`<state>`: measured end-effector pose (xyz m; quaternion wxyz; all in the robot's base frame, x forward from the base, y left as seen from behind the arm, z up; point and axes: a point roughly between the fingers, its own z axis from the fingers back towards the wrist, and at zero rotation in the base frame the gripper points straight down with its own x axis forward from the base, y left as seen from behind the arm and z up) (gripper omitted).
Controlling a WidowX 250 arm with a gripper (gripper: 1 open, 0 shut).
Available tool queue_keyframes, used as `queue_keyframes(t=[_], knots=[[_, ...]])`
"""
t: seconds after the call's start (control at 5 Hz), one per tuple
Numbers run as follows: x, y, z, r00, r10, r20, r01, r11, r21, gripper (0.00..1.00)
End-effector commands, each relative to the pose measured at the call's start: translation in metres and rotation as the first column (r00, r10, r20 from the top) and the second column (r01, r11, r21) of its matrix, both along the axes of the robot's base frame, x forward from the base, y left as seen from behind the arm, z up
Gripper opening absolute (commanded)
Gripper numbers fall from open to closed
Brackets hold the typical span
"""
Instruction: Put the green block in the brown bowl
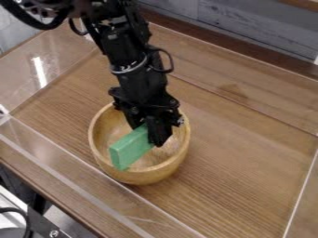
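The brown bowl (pixel 106 155) sits on the wooden table slightly left of centre. Inside it the green block (pixel 128 148) leans at a tilt, its lower end down in the bowl and its upper end up near the rim. My gripper (pixel 152 131) hangs over the bowl's right half, shut on the upper end of the green block. The black arm rises from it toward the top left.
Clear plastic walls (pixel 37 70) fence the wooden table (pixel 236 130) on all sides, with a low front edge (pixel 149 218). A grey panelled wall (pixel 248 23) stands behind.
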<state>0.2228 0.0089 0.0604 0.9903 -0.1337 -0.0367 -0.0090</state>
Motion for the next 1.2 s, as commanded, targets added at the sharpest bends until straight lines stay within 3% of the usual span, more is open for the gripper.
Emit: queue_keyframes(t=[0.0, 0.4, 1.0], knots=[[0.005, 0.004, 0.004, 1.0, 0.005, 0.02, -0.005, 1.0, 0.003, 1.0], [0.007, 0.006, 0.013, 1.0, 0.012, 0.008, -0.012, 1.0, -0.011, 1.0], [0.015, 0.011, 0.043, 1.0, 0.024, 0.011, -0.023, 0.999, -0.039, 1.0]])
